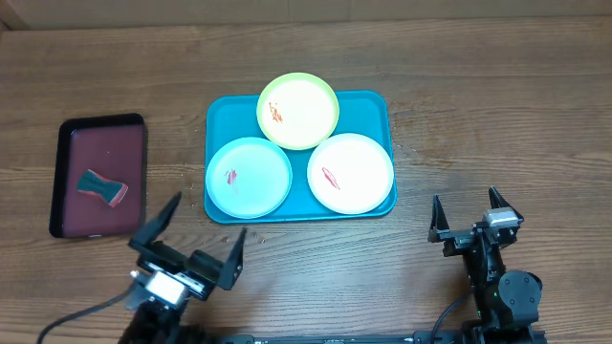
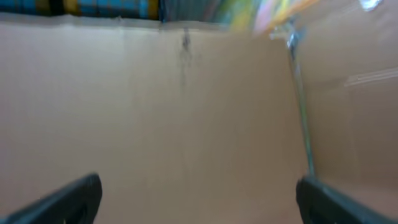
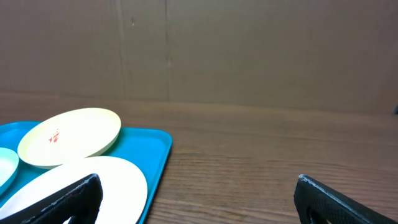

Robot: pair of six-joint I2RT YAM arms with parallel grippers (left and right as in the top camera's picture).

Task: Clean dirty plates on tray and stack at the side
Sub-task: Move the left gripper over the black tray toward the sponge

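Three plates lie on the turquoise tray [image 1: 379, 103]: a yellow-green plate [image 1: 298, 111] at the back, a light blue plate [image 1: 249, 177] front left and a white plate [image 1: 350, 173] front right, each with a red smear. The left gripper [image 1: 206, 232] stands open near the table's front, left of the tray's front edge, with nothing between its fingers. The right gripper [image 1: 469, 212] is open too, to the right of the tray and empty. In the right wrist view the tray [image 3: 152, 146], the yellow-green plate [image 3: 71, 137] and the white plate [image 3: 93, 180] show at left. The left wrist view is blurred.
A smaller maroon tray [image 1: 100, 153] with a black rim sits at the far left and holds a teal and red sponge [image 1: 102, 187]. A brown cardboard wall [image 3: 249, 50] stands behind the table. Bare wood table [image 1: 497, 115] lies to the right of the turquoise tray.
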